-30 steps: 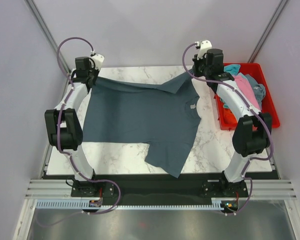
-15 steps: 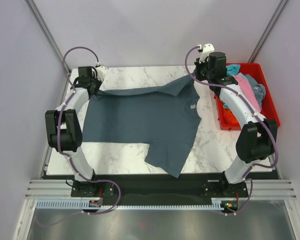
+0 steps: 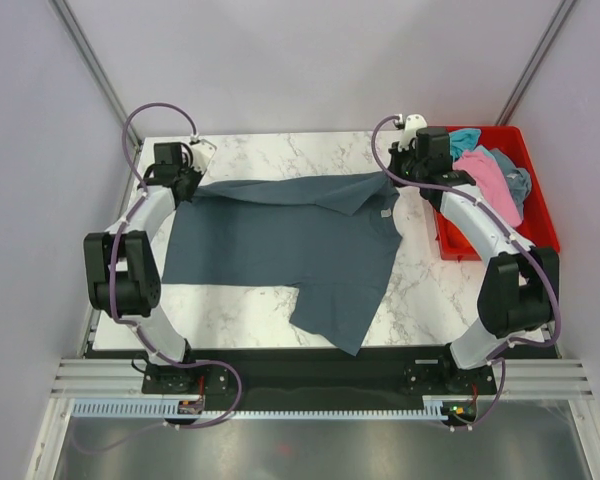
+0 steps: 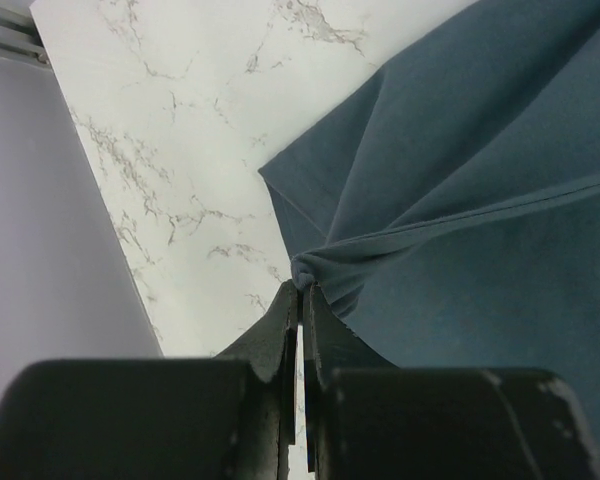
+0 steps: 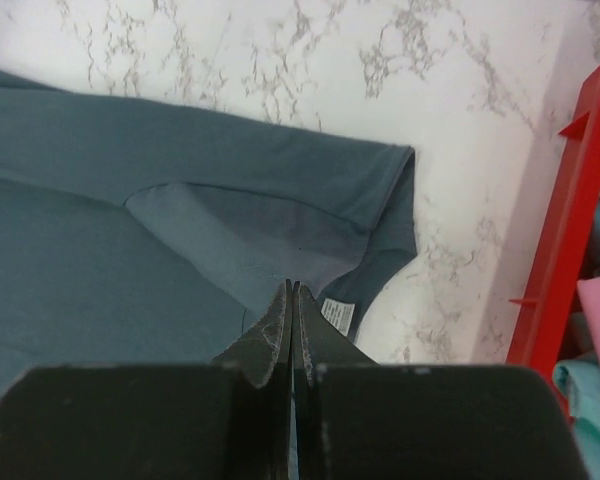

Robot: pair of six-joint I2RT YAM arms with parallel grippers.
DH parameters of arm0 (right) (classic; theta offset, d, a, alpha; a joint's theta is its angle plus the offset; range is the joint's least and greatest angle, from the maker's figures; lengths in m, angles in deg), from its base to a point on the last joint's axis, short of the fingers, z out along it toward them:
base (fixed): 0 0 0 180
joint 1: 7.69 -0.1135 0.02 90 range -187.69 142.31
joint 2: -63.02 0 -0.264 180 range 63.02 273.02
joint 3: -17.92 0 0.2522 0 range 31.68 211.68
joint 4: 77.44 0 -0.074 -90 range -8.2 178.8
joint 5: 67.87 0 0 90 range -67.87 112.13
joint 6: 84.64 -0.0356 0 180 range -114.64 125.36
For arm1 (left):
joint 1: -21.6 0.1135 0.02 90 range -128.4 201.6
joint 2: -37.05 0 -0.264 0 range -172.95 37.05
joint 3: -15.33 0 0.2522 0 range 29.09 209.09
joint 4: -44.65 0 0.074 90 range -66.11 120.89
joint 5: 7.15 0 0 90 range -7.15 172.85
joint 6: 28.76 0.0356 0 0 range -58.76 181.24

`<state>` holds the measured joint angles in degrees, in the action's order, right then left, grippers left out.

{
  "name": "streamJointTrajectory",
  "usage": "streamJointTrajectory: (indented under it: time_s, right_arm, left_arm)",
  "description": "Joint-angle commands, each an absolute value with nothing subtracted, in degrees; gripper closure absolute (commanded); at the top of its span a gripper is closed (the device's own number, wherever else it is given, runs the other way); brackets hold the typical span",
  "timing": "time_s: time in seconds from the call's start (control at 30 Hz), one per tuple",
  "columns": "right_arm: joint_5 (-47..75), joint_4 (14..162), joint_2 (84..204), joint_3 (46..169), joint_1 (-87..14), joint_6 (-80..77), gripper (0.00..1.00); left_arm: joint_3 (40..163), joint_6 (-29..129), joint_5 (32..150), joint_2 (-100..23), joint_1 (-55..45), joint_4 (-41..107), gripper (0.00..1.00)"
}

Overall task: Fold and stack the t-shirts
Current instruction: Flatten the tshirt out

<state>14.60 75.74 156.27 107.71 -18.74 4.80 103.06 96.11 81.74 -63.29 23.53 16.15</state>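
A large dark slate-blue t-shirt lies spread on the marble table, one sleeve hanging over the near edge. My left gripper is shut on its bunched far-left edge. My right gripper is shut on the far-right part, where a flap is turned over and shows the paler inside. A small white tag lies just right of the right gripper's fingertips. Pink and teal t-shirts lie heaped in the bin.
A red plastic bin stands at the table's right edge, close to my right arm; its wall shows in the right wrist view. Grey walls close in the left, right and back. Bare marble lies left of the shirt.
Both grippers have come down and toward the near side, pulling the shirt's far edge with them. The far-right flap is still held up off the shirt.
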Motion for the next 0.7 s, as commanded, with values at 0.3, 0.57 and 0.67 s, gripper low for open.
streamJointTrajectory:
  time_s: [0.3,0.57,0.67]
  right_arm:
    - [13.2,75.5,152.7,100.5,-19.2,3.0,1.00]
    - [12.8,76.4,154.3,100.2,-19.4,3.2,1.00]
    - [12.9,76.4,154.8,100.9,-19.4,3.3,1.00]
  left_arm:
    - [97.6,98.2,82.3,-62.3,24.5,16.9,0.98]
    - [95.3,98.2,82.3,-63.2,25.0,16.9,0.98]
    - [95.4,98.2,82.3,-63.1,25.0,16.9,0.98]
